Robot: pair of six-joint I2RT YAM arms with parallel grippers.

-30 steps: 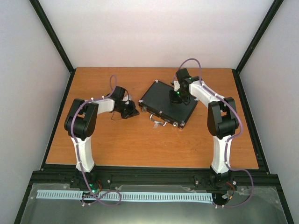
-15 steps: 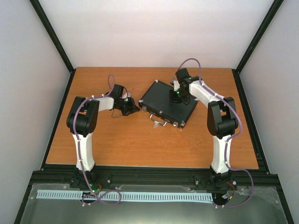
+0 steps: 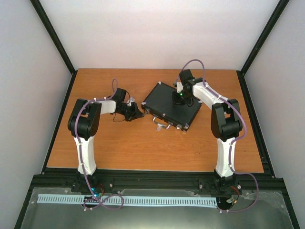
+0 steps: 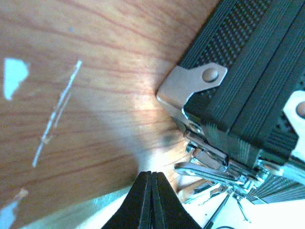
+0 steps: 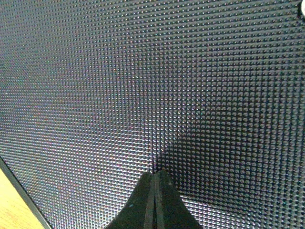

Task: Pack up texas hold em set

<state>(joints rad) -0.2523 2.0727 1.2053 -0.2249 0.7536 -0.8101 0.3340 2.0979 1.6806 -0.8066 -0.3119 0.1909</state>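
Flat black rectangular case [image 3: 164,105] lies closed at centre-right of orange wooden tabletop [image 3: 119,148], turned at an angle. My right pincer [image 5: 155,175] pressed together, tips down at dimpled lid [image 5: 143,71], seemingly touching. My left pincer [image 4: 151,175] together too, low over tabletop, just beside case's left corner, near silver corner plate [image 4: 188,86] and front clasp [image 4: 209,168].

Closed black case [image 3: 164,105] lies on wooden table [image 3: 119,143]

The left hand [image 3: 139,113] has edged closer to the case [image 3: 164,109] corner.
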